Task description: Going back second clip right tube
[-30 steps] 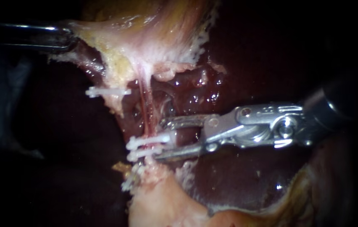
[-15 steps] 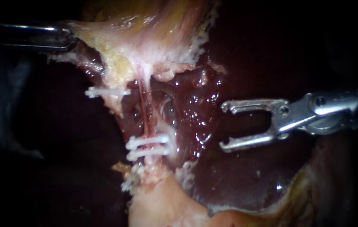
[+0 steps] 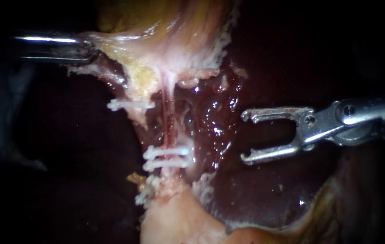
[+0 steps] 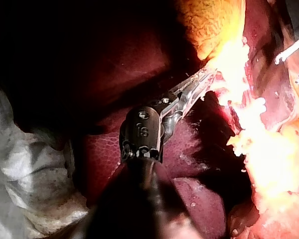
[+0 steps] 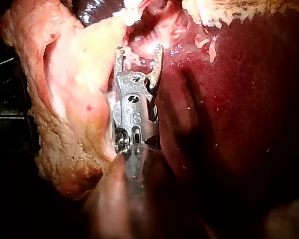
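Liver (image 3: 265, 190): dark red, wet, lying behind and below the open jaws of the right instrument (image 3: 244, 137).
Gallbladder (image 3: 174, 27): tan and pale pink, its edge pinched between the jaws of the left instrument (image 3: 88, 47).
Fat (image 5: 79, 79): pale yellow, lumpy, just beside the left jaws.
Cloth (image 4: 25, 169): white, crumpled, well behind the left jaws.

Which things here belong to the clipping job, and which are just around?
Job: right instrument, jaws open; tube; two clips on it.
Around: left instrument gripping gallbladder; lone clip; liver.
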Motion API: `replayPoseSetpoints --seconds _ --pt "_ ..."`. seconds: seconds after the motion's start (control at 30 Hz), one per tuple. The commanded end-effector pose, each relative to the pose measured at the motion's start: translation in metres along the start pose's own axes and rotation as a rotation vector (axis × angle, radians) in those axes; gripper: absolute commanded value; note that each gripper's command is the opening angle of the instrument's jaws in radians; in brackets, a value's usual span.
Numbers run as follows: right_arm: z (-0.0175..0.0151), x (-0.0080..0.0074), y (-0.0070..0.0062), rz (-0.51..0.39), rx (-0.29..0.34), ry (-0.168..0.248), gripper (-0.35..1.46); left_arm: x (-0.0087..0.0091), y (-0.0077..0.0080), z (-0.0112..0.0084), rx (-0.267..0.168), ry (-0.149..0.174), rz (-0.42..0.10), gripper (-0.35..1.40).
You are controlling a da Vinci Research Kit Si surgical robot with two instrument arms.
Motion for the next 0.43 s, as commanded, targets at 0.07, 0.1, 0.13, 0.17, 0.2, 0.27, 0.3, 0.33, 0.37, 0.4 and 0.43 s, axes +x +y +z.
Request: replayPoseSetpoints --seconds 0.07,0.1,0.13,0.17,0.2,0.27,0.3,0.33,0.37,0.4,0.43 --pt "0.0000 0.0000 0.0000 -0.006 0.001 0.000 0.50 -0.0004 -0.0001 0.0008 0.001 -0.005 0.004 -0.35" --pt "0.0000 0.0000 0.0000 -0.006 0.001 0.000 0.50 -0.0006 -0.0001 0.0010 0.001 -0.008 0.005 -0.35" --pt "0.0000 0.0000 0.0000 -0.006 0.001 0.000 0.50 -0.0008 -0.0001 0.0013 -0.001 -0.009 0.006 -0.35" --pt "0.0000 0.0000 0.0000 -0.006 0.001 0.000 0.50 -0.0009 -0.0001 0.0014 0.000 -0.008 0.007 -0.35" --pt "0.0000 0.0000 0.0000 -0.005 0.001 0.000 0.50 -0.0010 -0.0001 0.0015 -0.001 -0.012 0.007 -0.35" --pt "0.0000 0.0001 0.0000 -0.005 0.001 0.000 0.50 -0.0009 -0.0001 0.0015 -0.001 -0.012 0.007 -0.35" --pt "0.0000 0.0001 0.0000 -0.005 0.001 0.000 0.50 -0.0009 -0.0001 0.0015 -0.002 -0.012 0.007 -0.35" --pt "0.0000 0.0001 0.0000 -0.005 0.001 0.000 0.50 -0.0009 -0.0001 0.0015 -0.002 -0.012 0.007 -0.35" --pt "0.0000 0.0001 0.0000 -0.005 0.004 0.001 0.50 -0.0009 -0.0001 0.0015 -0.002 -0.012 0.007 -0.35" --pt "0.0000 0.0001 0.0000 -0.005 0.004 0.001 0.50 -0.0009 -0.0001 0.0015 -0.002 -0.012 0.007 -0.35" --pt "0.0000 0.0001 0.0000 -0.005 0.007 0.001 0.50 -0.0009 -0.0001 0.0014 -0.002 -0.013 0.007 -0.35"
